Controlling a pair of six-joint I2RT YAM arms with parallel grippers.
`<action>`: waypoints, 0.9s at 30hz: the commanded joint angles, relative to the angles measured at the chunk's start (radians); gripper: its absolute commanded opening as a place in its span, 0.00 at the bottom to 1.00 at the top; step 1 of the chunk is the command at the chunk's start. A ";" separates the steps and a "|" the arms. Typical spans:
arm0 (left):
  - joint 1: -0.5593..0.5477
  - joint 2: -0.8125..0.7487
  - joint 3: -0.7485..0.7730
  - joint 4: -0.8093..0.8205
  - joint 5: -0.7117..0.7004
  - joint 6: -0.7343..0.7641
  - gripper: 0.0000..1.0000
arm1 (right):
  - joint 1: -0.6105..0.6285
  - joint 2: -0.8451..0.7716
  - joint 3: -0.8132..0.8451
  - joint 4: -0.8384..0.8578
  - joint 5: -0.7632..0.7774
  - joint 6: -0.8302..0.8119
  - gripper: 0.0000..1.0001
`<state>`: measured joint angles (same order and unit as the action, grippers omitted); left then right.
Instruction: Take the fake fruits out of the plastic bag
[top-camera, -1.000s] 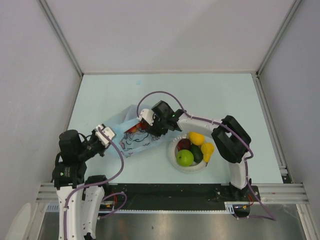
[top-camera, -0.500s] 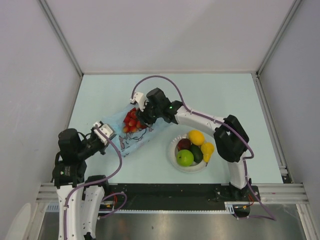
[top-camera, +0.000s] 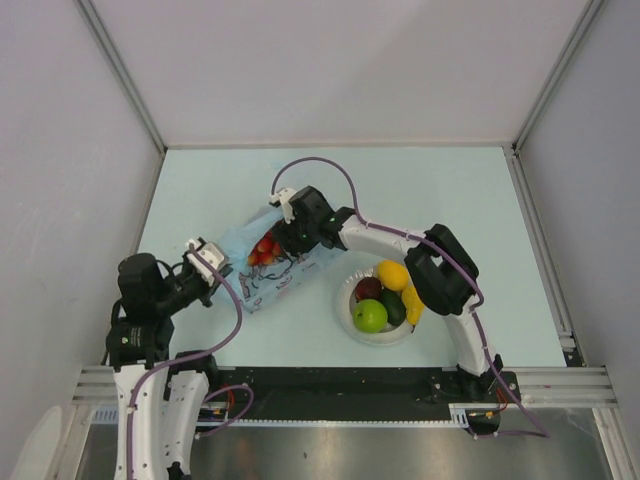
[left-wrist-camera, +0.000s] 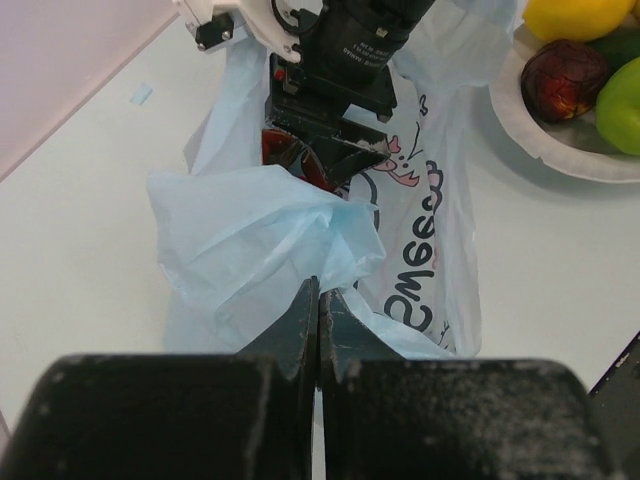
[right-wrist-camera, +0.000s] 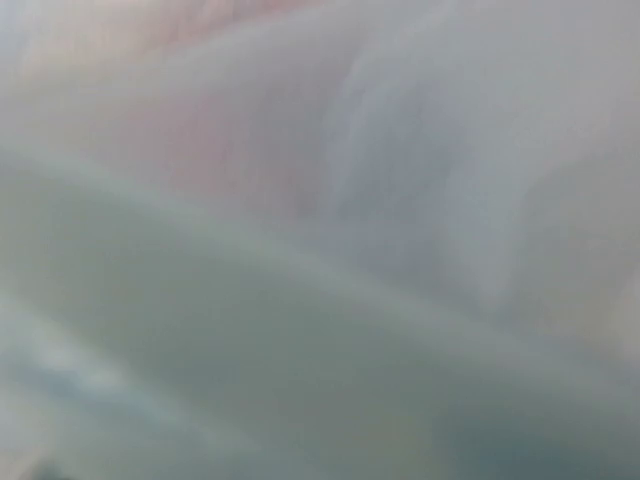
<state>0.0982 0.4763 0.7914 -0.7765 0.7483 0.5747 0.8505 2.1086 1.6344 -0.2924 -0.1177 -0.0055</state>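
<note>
Table (top-camera: 450, 200) carries everything I care about, and the biggest thing on it is the plastic bag (top-camera: 255, 290), crinkled and stretched out between my two arms. Its long axis runs from the left pincer (top-camera: 203, 262) up and away to the right pincer (top-camera: 280, 238), so each pincer sits at one end of it.

The left pincer is clenched on the bunched near end of the bag. In the left wrist view its jaws meet with blue film pinched between them.

Beside the right arm, on the side away from the bag, stands the white plate (top-camera: 345, 318). It holds the green apple (top-camera: 370, 316), lemon (top-camera: 392, 274), maroon fruit (top-camera: 368, 288), avocado (top-camera: 393, 308) and pear (top-camera: 411, 305).

That leaves the red grapes (top-camera: 264, 248), lying in the bag. They are right at the right pincer's tips and less than half a bag-length ahead of the left pincer, so the right arm is plainly the nearer one.

The right pincer is pushed into the bag's mouth. Its own camera shows only blurred film, and I cannot tell whether it has closed on the bunch or stands apart around it.

I judge the pull should run along the bag's axis, away from the left pincer, while the left anchors the other end.
</note>
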 joint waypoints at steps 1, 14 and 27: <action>-0.005 0.022 -0.012 0.031 0.039 -0.025 0.00 | -0.014 0.073 0.051 0.029 0.026 0.061 0.77; -0.003 0.045 -0.018 0.039 0.036 -0.024 0.00 | -0.047 0.068 0.084 0.052 -0.121 -0.093 0.32; -0.005 0.053 -0.050 0.168 0.043 -0.035 0.00 | -0.093 -0.251 -0.079 -0.088 -0.626 -0.407 0.30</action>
<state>0.0982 0.5301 0.7448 -0.6712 0.7635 0.5495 0.7464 1.9369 1.5513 -0.2977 -0.5446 -0.2615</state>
